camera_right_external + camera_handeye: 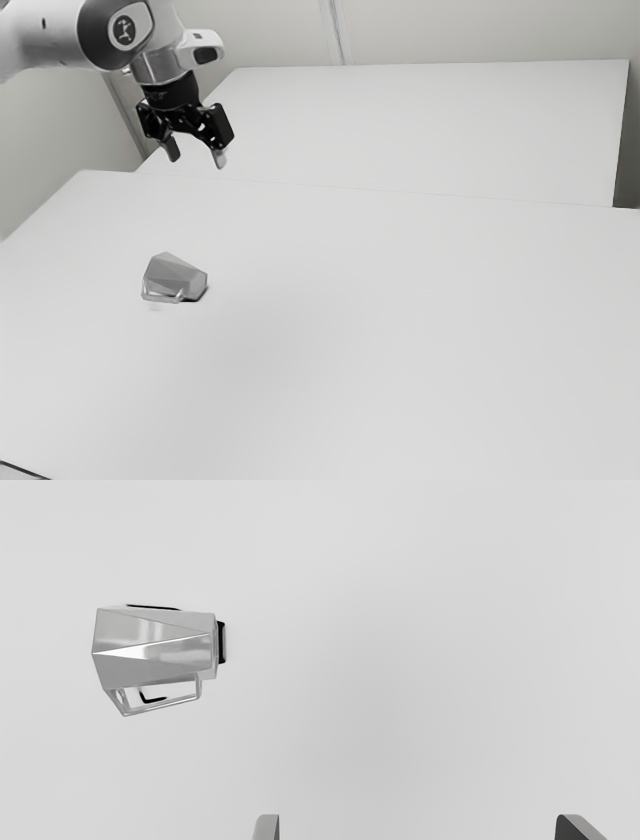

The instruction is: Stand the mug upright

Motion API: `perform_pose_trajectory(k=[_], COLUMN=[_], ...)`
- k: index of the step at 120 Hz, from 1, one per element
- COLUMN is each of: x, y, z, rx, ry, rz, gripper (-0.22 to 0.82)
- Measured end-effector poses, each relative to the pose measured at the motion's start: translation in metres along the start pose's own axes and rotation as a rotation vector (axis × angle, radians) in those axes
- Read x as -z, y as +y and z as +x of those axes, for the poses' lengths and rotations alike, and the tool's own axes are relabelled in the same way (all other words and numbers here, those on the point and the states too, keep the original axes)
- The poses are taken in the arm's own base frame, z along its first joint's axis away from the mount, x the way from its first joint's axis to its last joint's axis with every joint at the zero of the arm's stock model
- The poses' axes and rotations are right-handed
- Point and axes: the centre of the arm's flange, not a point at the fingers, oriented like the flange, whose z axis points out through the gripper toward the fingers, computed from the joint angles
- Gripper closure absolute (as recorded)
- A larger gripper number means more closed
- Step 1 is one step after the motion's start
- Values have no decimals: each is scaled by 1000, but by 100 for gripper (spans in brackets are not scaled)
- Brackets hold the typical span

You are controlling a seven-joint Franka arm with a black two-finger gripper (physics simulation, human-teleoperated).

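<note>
While I am operating from a distance, my fingers [219, 158] are hanging in the air above the level of the mug [175, 276], well apart from it. They are standing wide open, released, with nothing being grasped between them. The mug is lying on its side on the pale surface [400, 350], its broad end pointing toward the exterior view's left and its narrower end pointing toward the exterior view's right. Against its faceted gray body I am seeing the handle [162, 706] sticking out sideways.

In the wrist view, I am looking down past the fingers [267, 828] and finding the mug off to one side, beyond the tips and outside the gap they are leaving. One finger is standing nearer to the mug; the other is standing much farther from it. The mug's handle side is facing toward the fingers' end of the view, while its narrower end is pointing across, toward the strip of surface in front of the gap. A small dark patch [222, 642] is sitting just beside that narrower end.

Past the mug, seen from the exterior camera, a white panel [430, 125] is stretching behind the surface, and the arm [50, 38] is reaching in from the exterior view's upper left, higher than the mug.
</note>
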Motion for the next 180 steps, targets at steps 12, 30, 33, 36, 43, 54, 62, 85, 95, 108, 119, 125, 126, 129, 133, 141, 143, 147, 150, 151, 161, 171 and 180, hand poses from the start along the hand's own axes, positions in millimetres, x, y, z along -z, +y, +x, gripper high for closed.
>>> perform_pose_trajectory(k=[12, 30, 33, 36, 43, 54, 62, 85, 95, 108, 119, 125, 126, 129, 133, 141, 143, 147, 150, 151, 161, 171, 180], x=[0, -2, -2, -2, -3, -4, -8, -33, -46, -65, -81, -93, -95, -101, -108, -123, -127, -134, -140, -142, -167, -189, -206], y=[0, 0, 0, -1, -4, -21, -46, -125, -147, -173, -199, -213, -215, -222, -231, -248, -253, -261, -267, -270, -289, -302, -314], z=[0, 5, 7, 9, 13, 15, 14, 15, 19, 28, 28, 28, 27, 27, 25, 24, 24, 25, 24, 24, 23, 23, 22], rx=[1, 2, 3, 3, 9, 39, 79, 189, 199, 195, 193, 192, 192, 191, 190, 184, 183, 179, 176, 176, 166, 149, 136], ry=[0, -4, -2, -3, -5, -11, -20, -59, -75, -91, -106, -118, -119, -124, -129, -135, -135, -136, -138, -138, -144, -138, -129], rz=[0, 3, 2, 1, -1, -3, -9, -54, -77, -102, -131, -147, -151, -161, -175, -204, -211, -224, -235, -239, -281, -321, -353], gripper=[0, 0, 0, 0, 0, 0, 0, 0, 0, 0, 0, 0, 0, 0, 0, 0, 0, 0, 0, 0, 0, 0, 0])
